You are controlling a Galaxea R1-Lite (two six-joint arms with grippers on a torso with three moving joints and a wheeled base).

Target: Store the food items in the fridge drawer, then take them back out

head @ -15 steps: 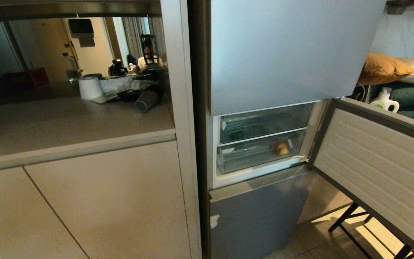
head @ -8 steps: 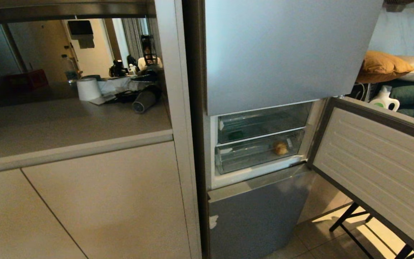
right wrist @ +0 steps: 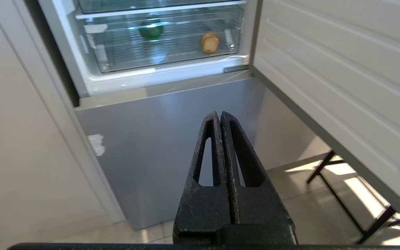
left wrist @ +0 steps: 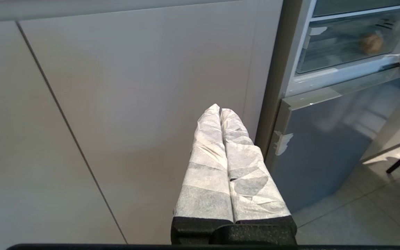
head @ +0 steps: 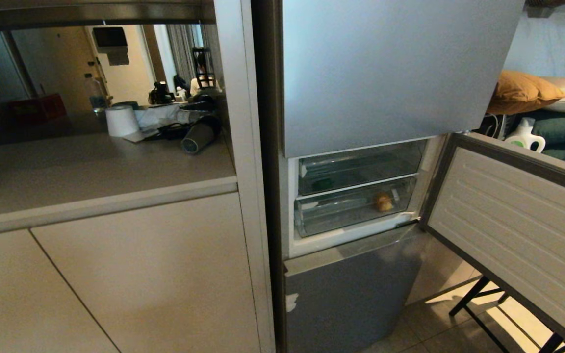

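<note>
left gripper (left wrist: 220, 113): pressed together, empty, parked by the cabinet
right gripper (right wrist: 219, 116): together, empty, low before the fridge
drawer (right wrist: 172, 59): pushed in, stiff clear plastic; pull by front lip
pepper (right wrist: 151, 30): in drawer, back left; glossy, likely slippery, grip across body
potato (right wrist: 209, 42): in drawer, right; firm, light, rounded, pinch mid-body

My head view is dim and warm-toned, the niche above the desk (head: 91, 171) darkest. Both wrist views are brighter. Sun patches and hard leg shadows mark the floor (right wrist: 325, 194); glare sheens the fridge door (right wrist: 172, 139).
</note>
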